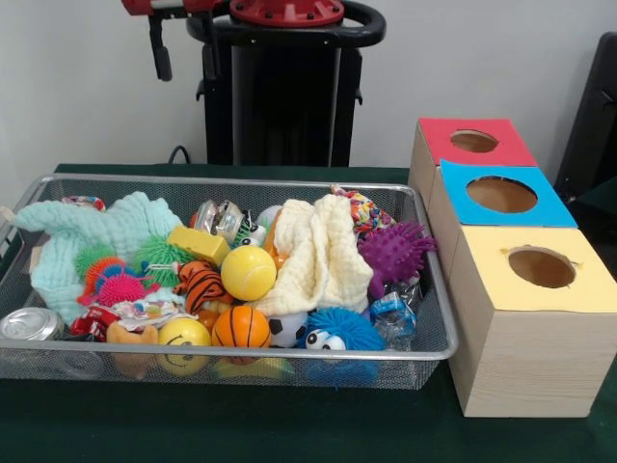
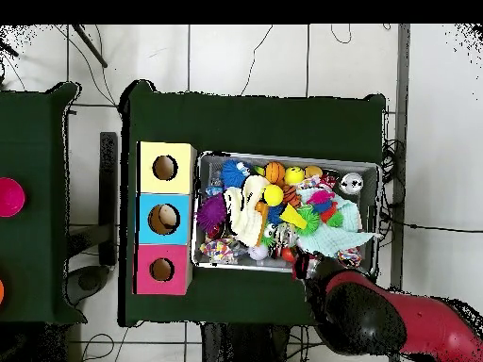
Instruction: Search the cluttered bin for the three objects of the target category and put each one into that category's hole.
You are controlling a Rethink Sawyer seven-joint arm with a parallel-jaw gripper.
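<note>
A wire mesh bin (image 1: 231, 179) holds a jumble of toys. Among them are a plain yellow ball (image 1: 248, 273), a small basketball (image 1: 241, 327), a yellow smiley ball (image 1: 183, 335), a tiger-striped ball (image 1: 202, 285), a purple spiky ball (image 1: 395, 253) and a blue fuzzy ball with eyes (image 1: 342, 330). A cream cloth (image 1: 313, 256) and a mint cloth (image 1: 96, 231) cover part of the pile. My gripper (image 1: 183, 53) hangs high above the bin's back edge, just left of the middle, open and holding nothing. From overhead the arm (image 2: 358, 311) hides it.
Beside the bin stand three wooden boxes with round holes: red top (image 1: 439, 135), blue top (image 1: 458, 178), yellow top (image 1: 492, 280). A crushed can (image 1: 29, 323) lies in the bin's front left corner, and a yellow block (image 1: 198, 244) lies mid-bin. Dark green cloth covers the table.
</note>
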